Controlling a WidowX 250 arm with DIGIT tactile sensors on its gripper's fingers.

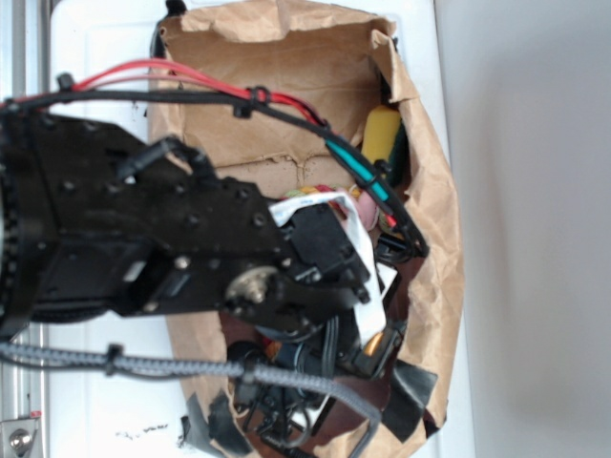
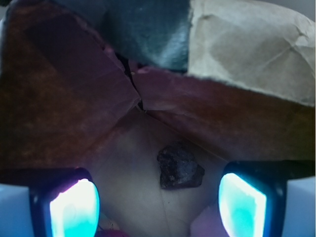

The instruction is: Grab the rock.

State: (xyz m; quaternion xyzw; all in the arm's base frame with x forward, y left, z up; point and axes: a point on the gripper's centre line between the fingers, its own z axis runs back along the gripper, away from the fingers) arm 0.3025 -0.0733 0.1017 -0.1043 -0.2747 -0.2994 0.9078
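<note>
surface: white table (image 1: 516, 191), brown paper bag (image 1: 286, 86) standing upright, mouth facing up; arm reaches into it
inside: bag floor is pale creased paper, walls fold in close on both sides
rock: rock (image 2: 179, 167) dark, lumpy, lying loose on the bag floor, between the two fingers in the wrist view but further in, not touching either
exterior view: rock hidden by the arm; only a yellow-green sponge (image 1: 381, 132) and bits of other clutter show deeper in the bag
fingers: gripper (image 2: 158, 205) spread wide, left finger (image 2: 74, 210) and right finger (image 2: 243, 205) well apart, nothing between them
step: judged as final approach, no grasp yet
risk 1: rock sits closer to the right finger; closing off-centre could shove or spin it instead of clamping
risk 2: irregular faces, so pads may land on a slope and squirt it out
risk 3: bag wall folds near both fingers; could snag paper, pinch it with the rock, or drag the bag
risk 4: pink object (image 2: 207, 224) just beside the right finger could get caught in the close
risk 5: stopping short means closing on air
</note>
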